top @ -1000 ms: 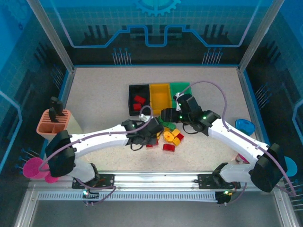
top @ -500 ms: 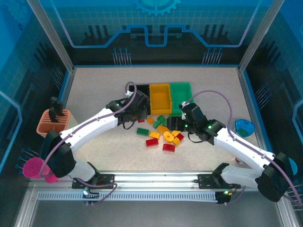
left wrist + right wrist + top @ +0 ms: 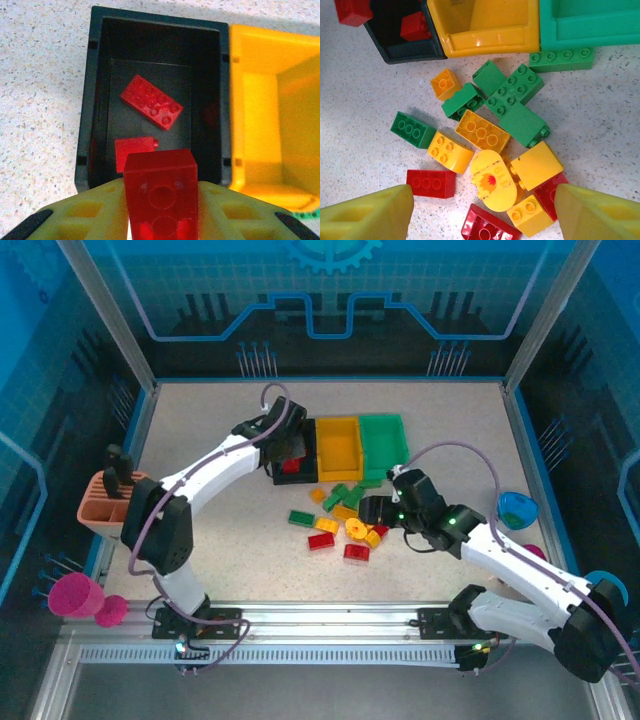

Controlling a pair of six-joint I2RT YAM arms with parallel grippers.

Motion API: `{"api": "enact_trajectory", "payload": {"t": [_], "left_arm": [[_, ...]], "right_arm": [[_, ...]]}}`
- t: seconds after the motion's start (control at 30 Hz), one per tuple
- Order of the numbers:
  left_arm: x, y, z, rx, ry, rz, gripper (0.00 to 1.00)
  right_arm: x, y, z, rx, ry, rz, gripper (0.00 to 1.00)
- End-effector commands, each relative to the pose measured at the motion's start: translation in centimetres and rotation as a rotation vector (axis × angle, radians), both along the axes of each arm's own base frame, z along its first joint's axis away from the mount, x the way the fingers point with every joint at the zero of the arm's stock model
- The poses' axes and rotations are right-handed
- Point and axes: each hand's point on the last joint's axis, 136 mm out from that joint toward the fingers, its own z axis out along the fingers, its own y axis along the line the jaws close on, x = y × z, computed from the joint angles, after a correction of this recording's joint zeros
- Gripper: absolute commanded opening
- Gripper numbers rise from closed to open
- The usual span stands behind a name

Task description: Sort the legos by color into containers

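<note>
Here the left pincer [image 3: 160, 212] is clamped on a red brick [image 3: 160, 175], poised right over the black bin [image 3: 86, 125], where two red bricks [image 3: 151, 101] lie. The right pincer [image 3: 480, 210] hangs wide open and empty above the loose legos [image 3: 482, 132] on the tabletop [image 3: 605, 130], just before the yellow bin [image 3: 485, 35] and the green bin [image 3: 590, 32].

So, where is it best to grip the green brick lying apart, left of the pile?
Grip the green brick across its two long sides, coming straight down from above. It lies flat, hollow underside up, with bare table along both long sides; one short end sits close to a yellow brick.
</note>
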Motion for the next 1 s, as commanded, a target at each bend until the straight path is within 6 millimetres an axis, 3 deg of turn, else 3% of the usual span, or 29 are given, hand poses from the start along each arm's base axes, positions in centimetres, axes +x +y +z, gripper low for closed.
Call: {"api": "enact_trajectory", "payload": {"t": [0.0,0.23,0.4,0.47,0.53,0.57,0.8,0.97], "left_arm": [[2.2,-0.5,0.1,-0.032,-0.019,-0.021,0.37],[4.2,-0.9,-1.5,-0.033,0.008,-0.015,0.4],[4.4,-1.7,-1.9,-0.06,0.031,-0.035,0.42],[4.1,-2.0,-1.6,-0.075,0.026,-0.048,0.51],[3.7,-1.8,-1.1,-0.077,0.018,-0.046,0.68],[3.4,-1.6,-0.8,-0.079,0.014,-0.046,0.72],[-0.1,-1.9,1.8,-0.11,-0.027,-0.083,0.72],[-4.4,-3.0,1.4,-0.043,0.001,-0.178,0.73]], "right_arm": [[-0.3,-1.1,-0.1,-0.007,0.0,-0.033,0.75],[-0.8,-1.3,0.2,0.001,-0.002,-0.03,0.75],[-1.0,-1.4,0.2,0.007,0.001,-0.03,0.75],[-1.0,-1.4,0.2,0.007,-0.003,-0.031,0.75],[-1.0,-1.4,0.3,0.006,-0.005,-0.03,0.75],[-1.0,-1.4,0.4,0.009,-0.007,-0.03,0.75],[-0.6,-0.7,0.1,0.011,0.007,-0.013,0.75],[-0.5,-0.1,0.1,0.013,0.011,0.008,0.76]]}}
